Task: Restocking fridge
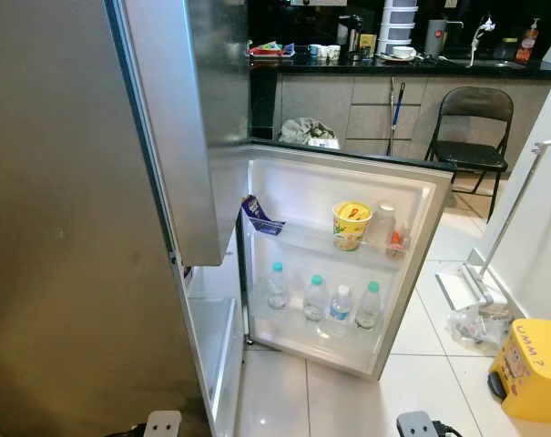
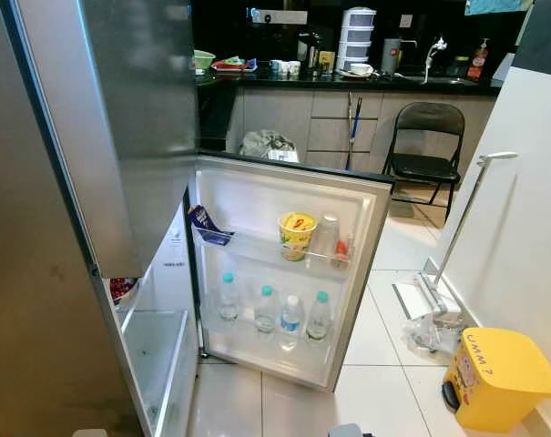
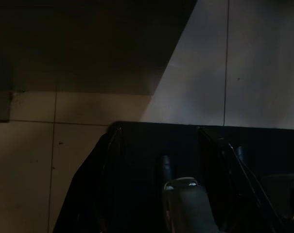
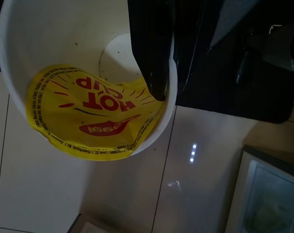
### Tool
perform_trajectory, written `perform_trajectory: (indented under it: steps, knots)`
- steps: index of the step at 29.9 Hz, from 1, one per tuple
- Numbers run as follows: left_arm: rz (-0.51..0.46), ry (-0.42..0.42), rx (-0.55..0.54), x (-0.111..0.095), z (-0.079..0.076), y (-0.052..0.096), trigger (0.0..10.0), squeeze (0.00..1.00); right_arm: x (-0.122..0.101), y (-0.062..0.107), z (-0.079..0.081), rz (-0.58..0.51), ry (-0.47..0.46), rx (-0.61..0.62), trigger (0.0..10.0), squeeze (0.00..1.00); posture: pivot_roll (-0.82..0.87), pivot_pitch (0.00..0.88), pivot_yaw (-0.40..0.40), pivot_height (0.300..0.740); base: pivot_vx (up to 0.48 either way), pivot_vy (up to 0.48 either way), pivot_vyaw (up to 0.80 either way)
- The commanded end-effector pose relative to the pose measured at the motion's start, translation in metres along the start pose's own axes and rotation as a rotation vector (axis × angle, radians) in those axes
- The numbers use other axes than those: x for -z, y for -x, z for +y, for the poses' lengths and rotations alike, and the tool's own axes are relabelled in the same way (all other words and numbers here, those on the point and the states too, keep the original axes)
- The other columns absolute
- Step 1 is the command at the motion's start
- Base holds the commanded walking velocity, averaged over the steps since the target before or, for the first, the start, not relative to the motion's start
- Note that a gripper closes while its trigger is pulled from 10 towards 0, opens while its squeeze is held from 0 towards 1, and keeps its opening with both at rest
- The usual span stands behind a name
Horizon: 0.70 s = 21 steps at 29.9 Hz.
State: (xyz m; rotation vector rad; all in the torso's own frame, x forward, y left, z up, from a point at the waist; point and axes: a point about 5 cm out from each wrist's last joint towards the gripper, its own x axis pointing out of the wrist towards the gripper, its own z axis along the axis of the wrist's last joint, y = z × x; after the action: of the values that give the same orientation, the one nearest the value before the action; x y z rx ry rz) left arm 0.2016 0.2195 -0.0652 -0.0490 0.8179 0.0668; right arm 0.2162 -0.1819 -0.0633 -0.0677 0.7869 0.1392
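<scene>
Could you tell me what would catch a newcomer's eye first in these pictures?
The open fridge door stands out, with four water bottles lined up in its lower rack and a yellow noodle cup on the shelf above. The right gripper holds another yellow Hot Cup above the tiled floor.

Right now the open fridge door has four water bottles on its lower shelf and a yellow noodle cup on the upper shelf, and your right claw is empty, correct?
Not quite. The right claw is not empty: the right wrist view shows it gripping a noodle cup by the rim. The four water bottles on the fridge door's lower shelf and the yellow cup on the upper shelf are as you say.
</scene>
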Motion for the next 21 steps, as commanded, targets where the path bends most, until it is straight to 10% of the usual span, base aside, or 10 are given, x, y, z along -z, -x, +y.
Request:
perform_trajectory:
  steps: [1, 21]
  knots:
    - [0.014, 0.021, 0.020, 0.0056, -0.0052, 0.0004, 10.0, 0.00, 0.0050, 0.0010, -0.0005, 0.028, 0.023, -0.002, 10.0, 0.00, 0.00, 0.049, 0.002, 0.740, 0.000, 0.000, 0.00]
    - [0.006, 0.007, 0.015, 0.0044, -0.0041, 0.0006, 10.0, 0.00, 0.0069, 0.0012, 0.0012, 0.034, 0.031, -0.004, 10.0, 0.00, 0.00, 0.053, 0.001, 0.740, 0.000, 0.000, 0.64]
